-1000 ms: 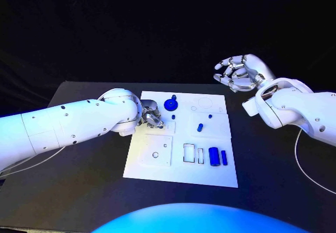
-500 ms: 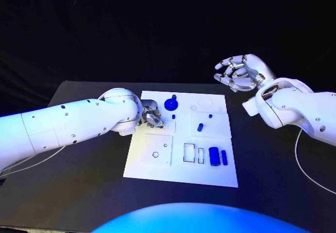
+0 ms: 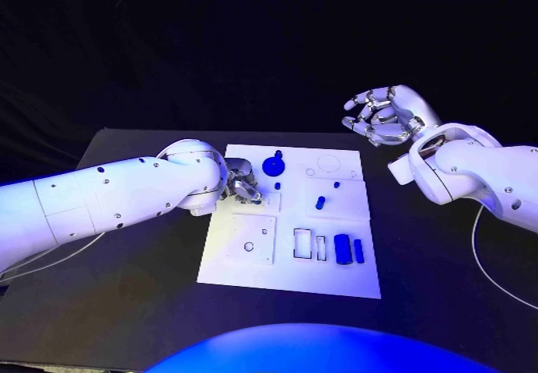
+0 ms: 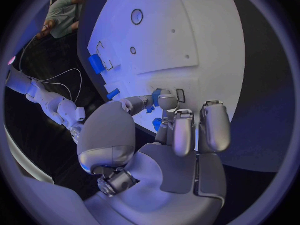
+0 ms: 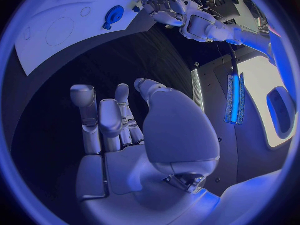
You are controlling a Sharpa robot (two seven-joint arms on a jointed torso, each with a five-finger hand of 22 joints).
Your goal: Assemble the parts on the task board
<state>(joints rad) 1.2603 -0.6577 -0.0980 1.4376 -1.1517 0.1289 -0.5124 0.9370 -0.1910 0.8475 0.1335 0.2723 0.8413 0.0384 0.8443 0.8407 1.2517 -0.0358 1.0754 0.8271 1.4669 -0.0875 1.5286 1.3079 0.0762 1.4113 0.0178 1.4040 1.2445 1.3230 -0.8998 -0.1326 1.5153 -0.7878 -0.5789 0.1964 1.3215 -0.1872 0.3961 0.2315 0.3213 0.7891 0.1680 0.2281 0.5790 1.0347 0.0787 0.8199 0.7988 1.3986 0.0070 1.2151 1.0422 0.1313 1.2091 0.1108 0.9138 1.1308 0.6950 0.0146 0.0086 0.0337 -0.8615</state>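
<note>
Almost nothing has changed from a moment ago: both arms sit where they were and the parts lie in the same places, so the job looks paused in the middle of one small step. The left hand [image 3: 245, 186] is down on the task board [image 3: 256, 276], near its far left corner. In the left wrist view its fingertips [image 4: 164, 101] pinch a small blue part [image 4: 154, 96] right at the board's surface, so this hand is holding that part. I think it is trying to press the part into its place. The right hand [image 3: 383, 115] hangs in the air past the far right corner of the board, over the back of the worktop [image 3: 134, 311]. Its fingers are curled in a little but apart, and it holds nothing. A round blue part [image 3: 274, 165] sits near the far edge of the board. A blue peg [image 3: 321, 203] lies in the middle, and two blue blocks [image 3: 350, 252] sit near the near right corner. Most of the job is not yet done.
</note>
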